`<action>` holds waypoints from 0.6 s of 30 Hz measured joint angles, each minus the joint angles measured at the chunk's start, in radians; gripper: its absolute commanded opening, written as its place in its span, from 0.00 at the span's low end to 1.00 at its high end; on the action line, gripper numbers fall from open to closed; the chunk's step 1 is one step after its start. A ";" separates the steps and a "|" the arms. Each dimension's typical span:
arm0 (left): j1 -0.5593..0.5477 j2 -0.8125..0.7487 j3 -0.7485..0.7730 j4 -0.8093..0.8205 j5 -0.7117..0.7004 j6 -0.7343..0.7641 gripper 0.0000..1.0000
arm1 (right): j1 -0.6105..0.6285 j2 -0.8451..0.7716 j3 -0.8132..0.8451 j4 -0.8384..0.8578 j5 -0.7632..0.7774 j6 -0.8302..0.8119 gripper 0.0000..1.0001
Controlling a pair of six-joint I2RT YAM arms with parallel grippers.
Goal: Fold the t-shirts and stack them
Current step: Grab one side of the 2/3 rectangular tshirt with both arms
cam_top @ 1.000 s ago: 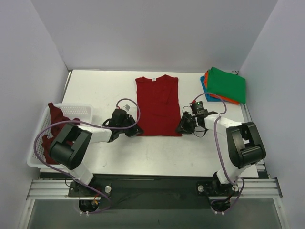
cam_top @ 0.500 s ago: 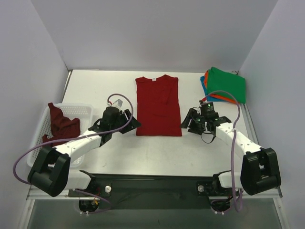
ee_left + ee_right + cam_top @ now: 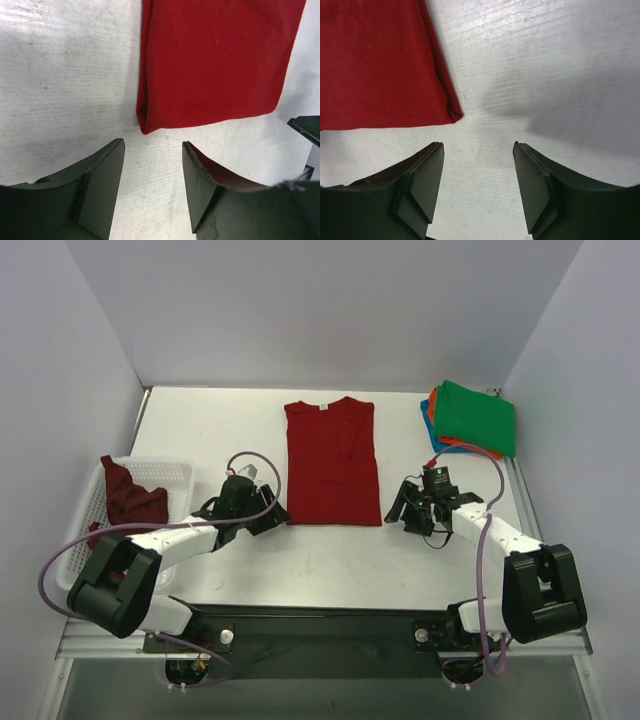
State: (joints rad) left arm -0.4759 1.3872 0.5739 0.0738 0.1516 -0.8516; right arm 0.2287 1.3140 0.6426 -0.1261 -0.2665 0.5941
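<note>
White plastic mesh forms the basket that stands far to the left of the bright red t-shirt, at the edge of the bench. Inside the basket lies the maroon t-shirt, crumpled, with one part hanging over the far rim.

Between the basket and the red t-shirt the left arm reaches low over the bench. The left jaws are just beside the near left corner of the red t-shirt and do not touch it. In the left wrist view they stand wide apart and hold nothing. Only bare bench shows between the two dark fingers, and the folded corner of the red t-shirt is a little beyond the gap.

The red t-shirt lies flat in the middle of the bench. It is a long narrow shape, with the collar at the far end.

On the right of the red t-shirt the right arm also reaches low. The right jaws are open and hold nothing, near the near right corner of the cloth. In the right wrist view this corner is ahead and to the left of the fingers.

Far right of the red t-shirt, at the back, is the stack. The green t-shirt is on top, and the edges of the orange t-shirt and the blue t-shirt show under it.
</note>
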 measured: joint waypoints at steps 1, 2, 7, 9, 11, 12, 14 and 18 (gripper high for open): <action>0.000 0.009 -0.003 0.004 0.000 0.000 0.59 | 0.000 0.010 -0.001 0.007 0.000 0.000 0.57; 0.000 0.017 -0.006 0.009 0.000 -0.001 0.58 | 0.000 0.023 -0.002 0.014 0.000 0.000 0.57; 0.000 0.071 -0.008 0.044 0.000 -0.001 0.53 | 0.003 0.080 -0.018 0.068 -0.008 0.015 0.56; 0.000 0.089 -0.008 0.059 0.002 -0.003 0.53 | 0.011 0.097 -0.018 0.089 -0.010 0.027 0.53; 0.000 0.101 -0.008 0.082 0.000 -0.003 0.52 | 0.026 0.116 -0.012 0.116 -0.010 0.041 0.52; 0.000 0.107 -0.007 0.092 0.001 -0.004 0.52 | 0.031 0.124 -0.009 0.126 -0.010 0.046 0.51; 0.000 0.122 -0.004 0.115 0.000 -0.005 0.52 | 0.042 0.145 0.000 0.158 -0.011 0.063 0.48; 0.000 0.146 0.005 0.144 -0.011 -0.012 0.48 | 0.055 0.171 0.005 0.206 -0.011 0.092 0.45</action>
State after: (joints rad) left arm -0.4763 1.5330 0.5789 0.2180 0.1402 -0.8635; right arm 0.2840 1.4849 0.6472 0.0803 -0.2771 0.6861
